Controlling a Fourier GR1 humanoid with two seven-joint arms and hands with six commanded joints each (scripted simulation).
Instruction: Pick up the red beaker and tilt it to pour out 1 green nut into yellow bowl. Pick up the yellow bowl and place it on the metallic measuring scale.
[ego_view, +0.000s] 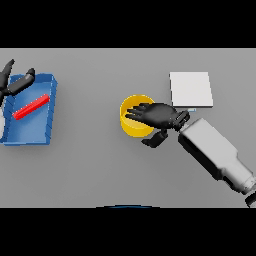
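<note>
The yellow bowl (131, 120) stands upright near the table's middle. My right hand (161, 115) hovers over its right half, open, with straight fingers reaching left across the bowl's opening and the thumb (155, 139) hanging outside the rim at the lower right. The inside of the bowl is partly hidden by the fingers, and no green nut shows. The metallic scale (191, 89) is a pale square plate just up and right of the bowl. A long red beaker (31, 107) lies slanted in the blue tray (30, 137) at far left. My left hand (15, 82) rests open over the tray's top left corner.
The right forearm (215, 152) crosses the table from the lower right towards the bowl, passing just below the scale. Bare grey table lies between the tray and the bowl.
</note>
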